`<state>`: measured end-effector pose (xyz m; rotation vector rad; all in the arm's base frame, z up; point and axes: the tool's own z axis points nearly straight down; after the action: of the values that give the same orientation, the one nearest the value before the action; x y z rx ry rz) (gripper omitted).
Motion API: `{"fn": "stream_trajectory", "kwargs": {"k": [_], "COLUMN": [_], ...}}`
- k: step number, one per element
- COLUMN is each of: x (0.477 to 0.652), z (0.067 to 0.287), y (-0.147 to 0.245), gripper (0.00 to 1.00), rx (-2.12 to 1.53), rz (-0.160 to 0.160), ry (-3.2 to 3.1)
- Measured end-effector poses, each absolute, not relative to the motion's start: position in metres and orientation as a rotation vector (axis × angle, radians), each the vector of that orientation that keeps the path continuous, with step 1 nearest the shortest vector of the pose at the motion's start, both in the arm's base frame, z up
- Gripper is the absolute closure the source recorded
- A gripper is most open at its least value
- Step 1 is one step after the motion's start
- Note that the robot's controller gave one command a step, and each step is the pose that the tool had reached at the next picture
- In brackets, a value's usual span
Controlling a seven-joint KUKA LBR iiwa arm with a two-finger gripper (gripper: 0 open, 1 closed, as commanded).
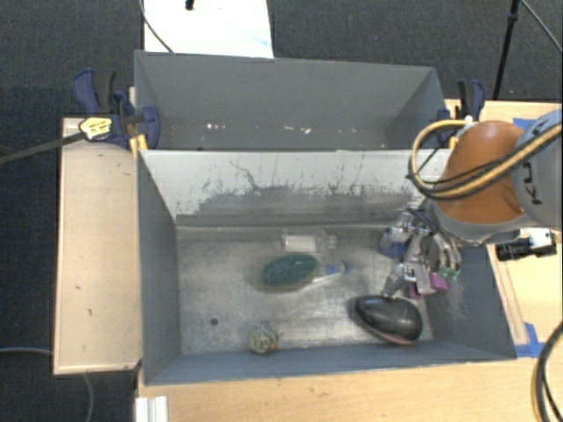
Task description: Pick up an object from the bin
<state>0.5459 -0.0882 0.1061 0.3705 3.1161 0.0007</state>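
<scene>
The claw (406, 281) hangs at the right side of the bin (158, 262), just above a dark, shiny, egg-shaped thing (388, 317) near the front wall. It is too hard to see whether the claw is clenched or let loose. A green oval brush (288, 272) lies in the middle, well apart. A small brownish ball (262, 338) sits by the front wall. Nothing lies on top of the dark thing.
</scene>
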Motion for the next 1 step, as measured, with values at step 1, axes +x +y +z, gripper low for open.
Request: {"fn": "stream_trajectory", "kwargs": {"k": [1], "x": [0.5652], "z": [0.0980], "y": [-0.0679], "gripper": [0.00], "rx": [0.120], "rz": [0.001], "ry": [3.134]}}
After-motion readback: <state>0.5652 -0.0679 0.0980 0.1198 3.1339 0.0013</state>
